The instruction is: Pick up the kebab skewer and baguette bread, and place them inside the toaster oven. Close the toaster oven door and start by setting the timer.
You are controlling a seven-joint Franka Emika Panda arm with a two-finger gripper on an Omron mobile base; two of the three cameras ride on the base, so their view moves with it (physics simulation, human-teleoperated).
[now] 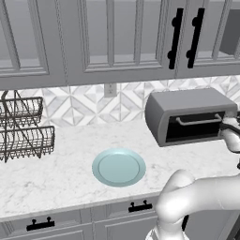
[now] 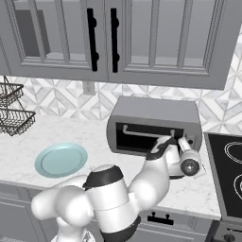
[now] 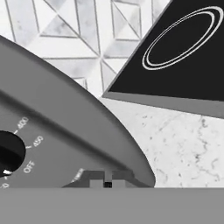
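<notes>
We see the toaster oven (image 1: 190,116) standing on the marble counter (image 1: 61,183) against the tiled wall, under the upper cabinets (image 1: 117,37). Its door (image 1: 193,127) is shut, the dark glass upright and the silver handle (image 1: 199,121) running across the top of it. From the right base view the oven (image 2: 153,125) sits between the plate and the black cooktop (image 2: 227,175), near the cooktop's edge.

We cannot see the skewer or the bread; the dark glass hides whatever lies inside.

Our gripper (image 2: 185,143) is at the right end of the oven front, by the control panel, with the white wrist bent toward it. In the hand view we look close along the oven's grey face: a black dial (image 3: 8,153) sits at the left edge with "OFF" and "450" marked around it, and our finger tips (image 3: 107,181) barely rise at the bottom, set close together. We cannot tell whether they are pressed together or pinching anything, nor whether they touch the panel.

Farther out, a pale blue plate (image 1: 118,167) lies bare on the counter, well apart from the oven. A wire basket rack (image 1: 23,126) stands at the far left. An outlet (image 1: 110,89) sits in the tiles behind the plate.
</notes>
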